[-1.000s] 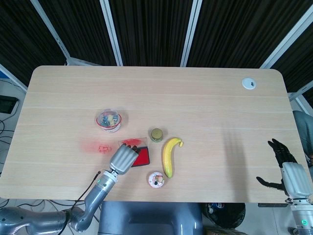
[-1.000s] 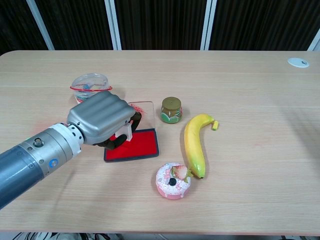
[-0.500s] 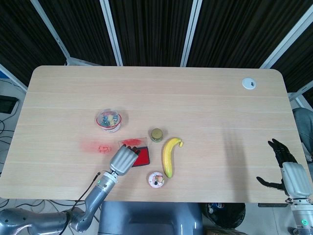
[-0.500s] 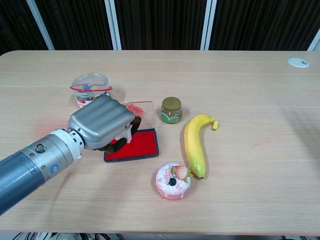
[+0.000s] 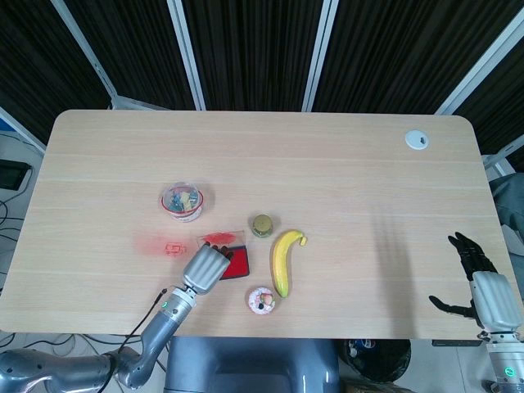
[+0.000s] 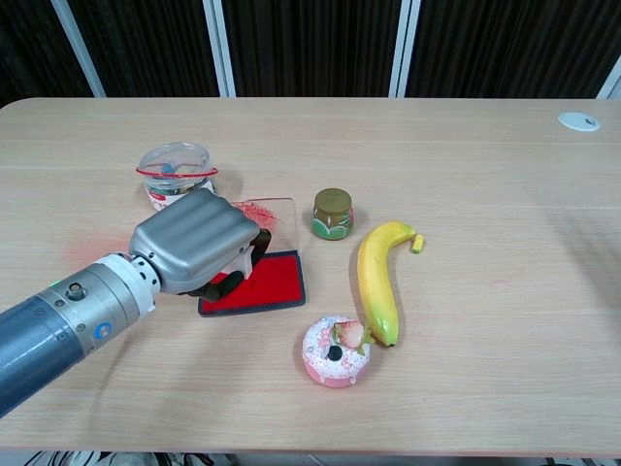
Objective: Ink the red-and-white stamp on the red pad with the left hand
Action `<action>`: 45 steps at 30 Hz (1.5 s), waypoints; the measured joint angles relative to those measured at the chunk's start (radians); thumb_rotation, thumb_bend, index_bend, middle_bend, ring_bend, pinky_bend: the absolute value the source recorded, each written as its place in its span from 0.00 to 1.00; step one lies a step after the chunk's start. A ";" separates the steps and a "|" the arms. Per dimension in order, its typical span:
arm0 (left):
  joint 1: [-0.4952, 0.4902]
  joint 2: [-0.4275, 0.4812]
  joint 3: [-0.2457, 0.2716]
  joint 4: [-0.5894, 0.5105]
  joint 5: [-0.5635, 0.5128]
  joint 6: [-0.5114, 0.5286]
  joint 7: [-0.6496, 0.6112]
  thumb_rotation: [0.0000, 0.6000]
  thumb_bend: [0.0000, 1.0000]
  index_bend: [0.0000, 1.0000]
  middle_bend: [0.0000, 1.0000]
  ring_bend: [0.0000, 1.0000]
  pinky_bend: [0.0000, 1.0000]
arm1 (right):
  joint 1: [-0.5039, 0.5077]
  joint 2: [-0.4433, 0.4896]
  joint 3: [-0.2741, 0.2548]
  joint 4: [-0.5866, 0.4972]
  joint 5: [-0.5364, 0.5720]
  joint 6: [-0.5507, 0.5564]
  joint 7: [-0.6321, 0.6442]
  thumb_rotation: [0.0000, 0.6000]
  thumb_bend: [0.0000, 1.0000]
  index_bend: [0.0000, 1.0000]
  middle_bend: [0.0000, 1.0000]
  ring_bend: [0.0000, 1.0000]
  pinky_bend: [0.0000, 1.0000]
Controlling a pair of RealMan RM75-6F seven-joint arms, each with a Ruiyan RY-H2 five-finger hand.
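Observation:
My left hand (image 6: 194,241) grips the red-and-white stamp; only a white piece of the stamp (image 6: 255,250) shows under the curled fingers. The hand sits over the left part of the red pad (image 6: 267,282), and I cannot tell whether the stamp face touches it. In the head view the left hand (image 5: 205,266) covers the stamp and the left side of the red pad (image 5: 240,264). My right hand (image 5: 481,283) hovers over the table's right near corner, fingers spread and holding nothing.
The pad's clear lid (image 6: 270,209) lies behind it. Nearby are a plastic cup (image 6: 175,171), a small jar (image 6: 333,213), a banana (image 6: 378,277) and a pink donut (image 6: 335,350). A red ink mark (image 5: 168,246) stains the table left of the pad.
The left hand with the stamp has shifted slightly down and towards the near edge over the pad. The right hand has stayed still.

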 measured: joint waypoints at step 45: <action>0.054 0.174 -0.047 -0.019 -0.040 0.055 -0.083 1.00 0.54 0.68 0.71 0.58 0.65 | 0.000 0.000 -0.001 -0.001 0.000 -0.002 0.000 1.00 0.15 0.00 0.00 0.00 0.18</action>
